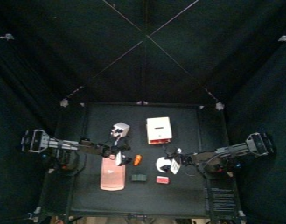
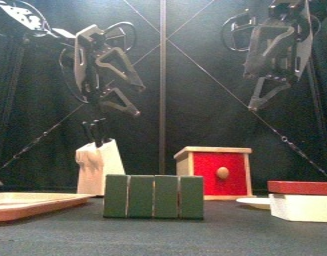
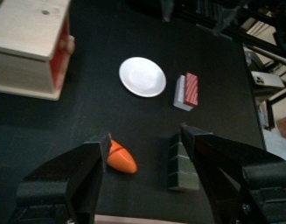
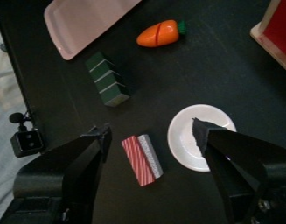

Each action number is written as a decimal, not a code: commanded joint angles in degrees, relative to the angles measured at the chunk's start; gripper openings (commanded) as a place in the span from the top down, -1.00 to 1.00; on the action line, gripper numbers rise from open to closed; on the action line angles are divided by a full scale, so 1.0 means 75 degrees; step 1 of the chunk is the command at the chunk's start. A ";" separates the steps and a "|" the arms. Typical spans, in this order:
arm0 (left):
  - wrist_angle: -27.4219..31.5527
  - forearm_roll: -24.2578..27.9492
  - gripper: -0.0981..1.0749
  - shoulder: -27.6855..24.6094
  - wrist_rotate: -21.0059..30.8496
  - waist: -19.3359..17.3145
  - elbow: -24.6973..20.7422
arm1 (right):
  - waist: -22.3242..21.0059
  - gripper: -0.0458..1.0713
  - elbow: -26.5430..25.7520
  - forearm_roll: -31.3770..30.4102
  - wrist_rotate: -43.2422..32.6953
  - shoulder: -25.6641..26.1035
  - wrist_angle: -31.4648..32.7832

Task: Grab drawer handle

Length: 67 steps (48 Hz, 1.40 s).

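The drawer (image 1: 158,130) is a cream-white box with a red edge, standing at the back middle of the table. In the front view the drawer (image 2: 215,170) shows a red front with a round handle (image 2: 222,173). It also shows in a corner of the left wrist view (image 3: 28,44) and at the edge of the right wrist view (image 4: 277,26). My left gripper (image 1: 114,150) (image 2: 95,128) (image 3: 151,175) hangs open, left of and nearer than the drawer. My right gripper (image 1: 177,159) (image 2: 262,98) (image 4: 156,171) is open too, high above the plate. Neither touches the drawer.
A carrot (image 3: 121,157), a green block (image 3: 180,162), a white plate (image 3: 143,76) and a red striped block (image 3: 187,91) lie in front of the drawer. A pink tray (image 1: 111,173) lies front left. A grey-white block (image 1: 119,131) stands left of the drawer.
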<state>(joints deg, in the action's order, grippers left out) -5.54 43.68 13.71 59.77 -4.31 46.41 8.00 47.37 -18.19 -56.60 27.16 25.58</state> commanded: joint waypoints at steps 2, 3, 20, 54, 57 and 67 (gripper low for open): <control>-0.0023 0.0035 -0.81 -0.0094 -0.0023 -0.0270 -0.0375 | -0.0187 -0.91 0.0023 0.0164 -0.0012 0.0047 -0.0340; -0.0012 0.0070 -0.81 -0.0117 -0.0023 -0.0316 -0.0398 | -0.0199 -0.91 0.0047 0.0223 -0.0012 0.0035 -0.0398; 0.0469 0.0316 -0.80 -0.0621 -0.0012 -0.0973 -0.1113 | -0.1008 -0.91 0.0328 0.0738 -0.0012 -0.0023 -0.0504; 0.1219 0.0668 -0.23 -0.2180 0.0000 -0.1898 -0.3000 | -0.2438 -0.90 0.0281 0.0867 -0.0035 -0.0961 -0.0820; 0.1219 0.0656 -0.23 -0.2297 -0.0012 -0.1969 -0.3164 | -0.2543 -0.90 0.0246 0.0867 -0.0047 -0.1031 -0.0820; 0.1219 0.0668 -0.23 -0.2789 -0.0012 -0.2098 -0.3586 | -0.2719 -0.90 -0.0035 0.0891 -0.0047 -0.1371 -0.0820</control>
<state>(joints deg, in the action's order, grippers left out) 3.78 48.52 -7.03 59.85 -19.69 21.97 -11.95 49.04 -11.60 -56.87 16.88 19.86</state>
